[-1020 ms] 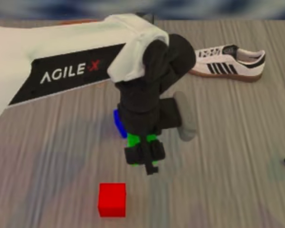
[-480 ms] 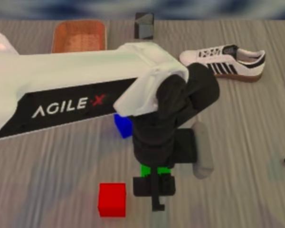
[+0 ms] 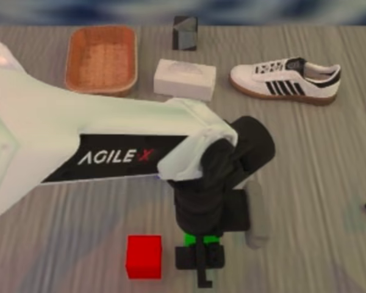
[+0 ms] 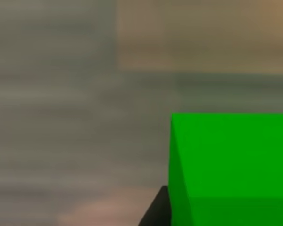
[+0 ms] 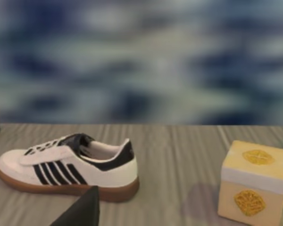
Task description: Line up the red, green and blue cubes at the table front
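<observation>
One cube, the green cube (image 3: 202, 239), sits grasped in my left gripper (image 3: 200, 259) beside the red cube (image 3: 144, 257); next I lower it onto the bench (image 3: 317, 201).

The place is a rendered test scene, not a real room. A wide grey table (image 3: 317, 183) with streaky grain holds unrelated things: a sneaker (image 3: 287, 79), a basket (image 3: 102, 59), a white box (image 3: 185, 79), a dark block (image 3: 185, 32). Behind the table is only a blurred blue and white backdrop (image 5: 141, 56).
</observation>
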{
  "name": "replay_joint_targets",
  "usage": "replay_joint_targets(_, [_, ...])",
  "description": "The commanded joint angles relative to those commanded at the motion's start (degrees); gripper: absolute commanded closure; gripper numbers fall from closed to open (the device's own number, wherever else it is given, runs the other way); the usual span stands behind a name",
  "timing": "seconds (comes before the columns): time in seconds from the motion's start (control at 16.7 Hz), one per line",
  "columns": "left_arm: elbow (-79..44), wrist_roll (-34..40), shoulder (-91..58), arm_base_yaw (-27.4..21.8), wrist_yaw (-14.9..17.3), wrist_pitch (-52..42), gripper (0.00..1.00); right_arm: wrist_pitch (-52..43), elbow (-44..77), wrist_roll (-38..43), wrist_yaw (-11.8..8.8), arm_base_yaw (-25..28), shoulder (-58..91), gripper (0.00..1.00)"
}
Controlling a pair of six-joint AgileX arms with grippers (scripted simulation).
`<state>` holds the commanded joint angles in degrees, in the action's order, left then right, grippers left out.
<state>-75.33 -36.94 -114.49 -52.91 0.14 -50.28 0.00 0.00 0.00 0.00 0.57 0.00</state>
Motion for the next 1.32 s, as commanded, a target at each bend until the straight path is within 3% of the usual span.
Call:
replay_joint_targets(0.3, [1.07, -0.05, -0.79, -0.12, 0.01, 1.46, 1.0, 0.0, 0.0, 0.0, 0.0, 0.0, 0.0, 0.0])
replay_joint_targets(1.08, [1.07, -0.05, -0.79, -0.12, 0.01, 1.46, 0.02, 0.0, 0.0, 0.0, 0.0, 0.0, 0.0, 0.0])
replay_joint_targets(1.32, [1.07, -0.05, -0.79, -0.12, 0.01, 1.46, 0.0, 0.0, 0.0, 0.0, 0.0, 0.0, 0.0, 0.0])
